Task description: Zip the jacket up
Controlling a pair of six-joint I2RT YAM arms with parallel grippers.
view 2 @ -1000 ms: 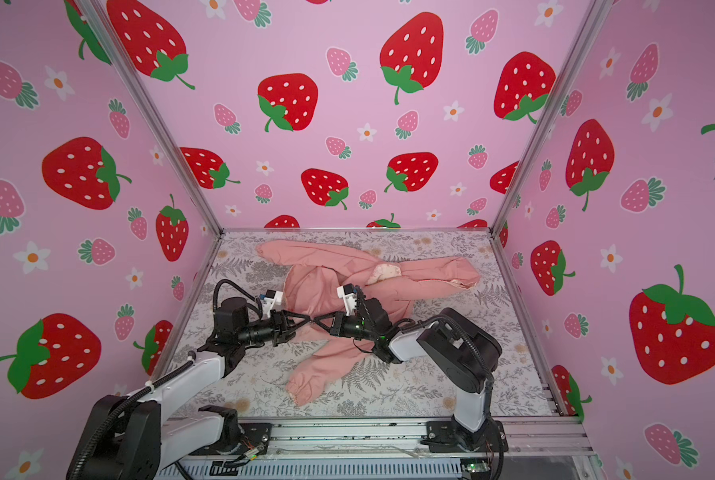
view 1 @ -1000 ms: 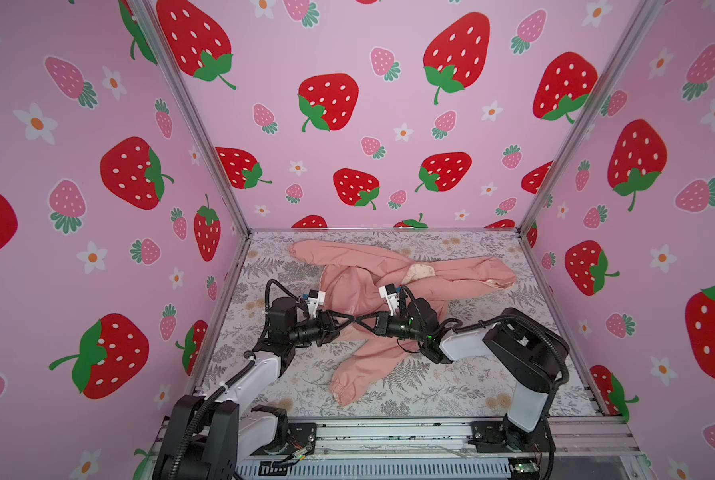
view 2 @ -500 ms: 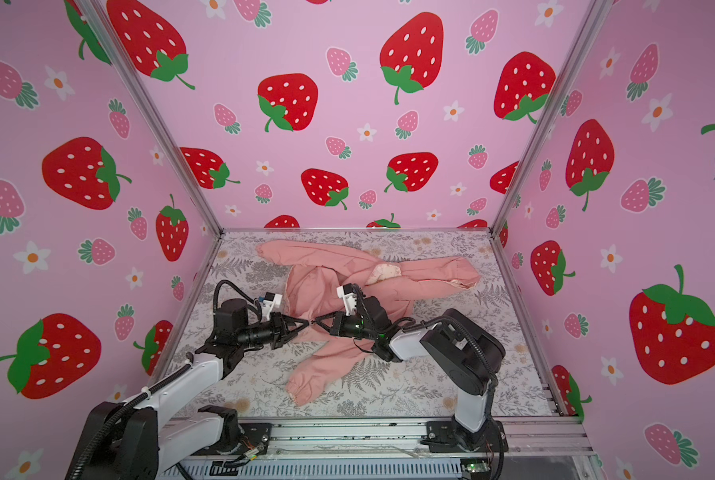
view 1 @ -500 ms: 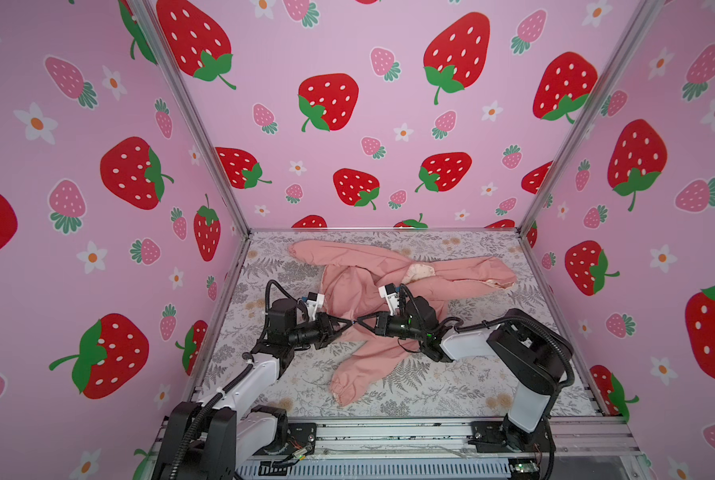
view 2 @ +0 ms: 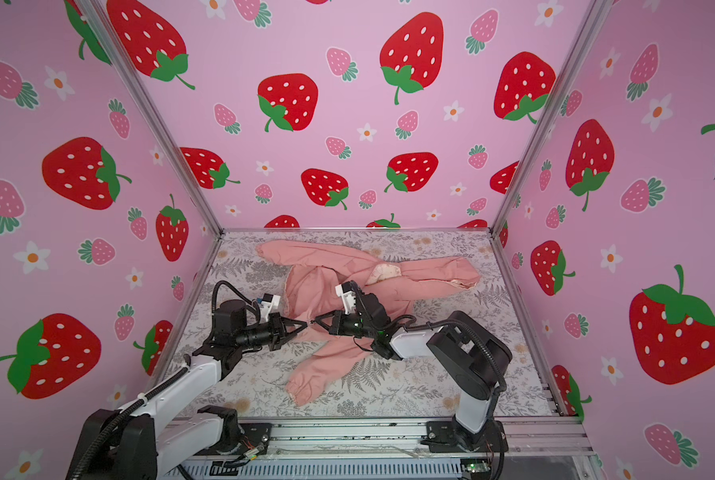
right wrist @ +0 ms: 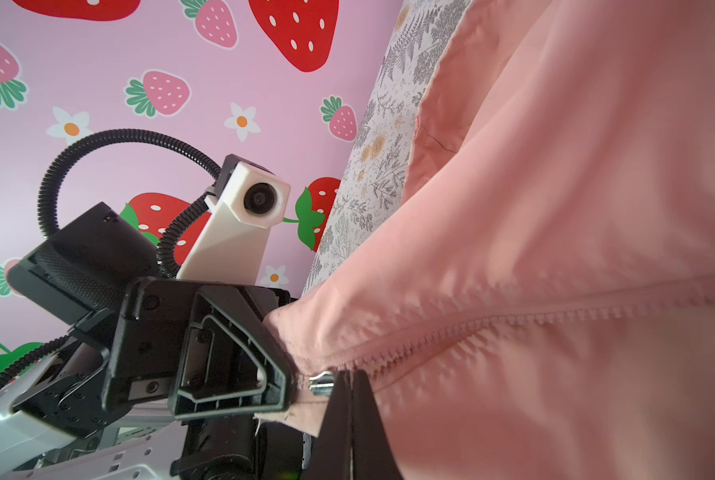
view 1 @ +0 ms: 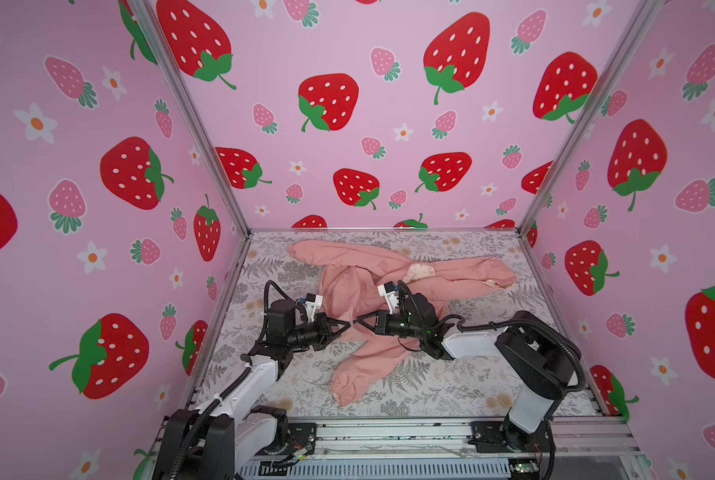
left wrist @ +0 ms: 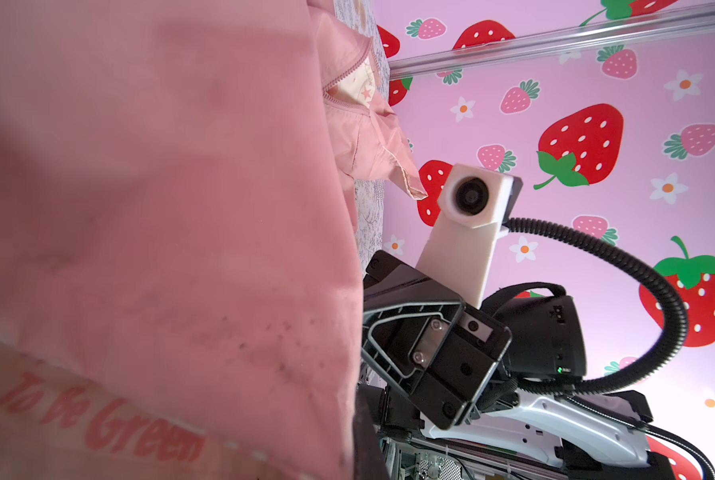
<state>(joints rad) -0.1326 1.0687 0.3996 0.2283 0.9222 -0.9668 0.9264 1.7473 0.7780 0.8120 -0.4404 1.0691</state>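
Left tool [view 1: 344, 325] and right tool [view 1: 361, 322] meet almost tip to tip at the near hem of the jacket [view 1: 347, 286]. The jacket lies spread on the counter [view 1: 451, 386], with one gathered cuff trailing toward the front rail. Both tools are clenched. The left tool pinches the hem corner just beside the foot of the zip. The right tool, in the right wrist view, is pinched shut with the metal slider [right wrist: 320, 382] at its tips, apparently on the pull, though the tab itself is hidden. From that slider the line of teeth [right wrist: 513, 322] runs away from the left tool, up the jacket front toward the neck opening, where cream lining [view 1: 420, 272] shows the zip open at that end. The zip's long axis therefore points from the two tools toward the far right of the counter. The right tool looks placed to draw the slider that way, while the left tool looks set to anchor the hem against the pull.
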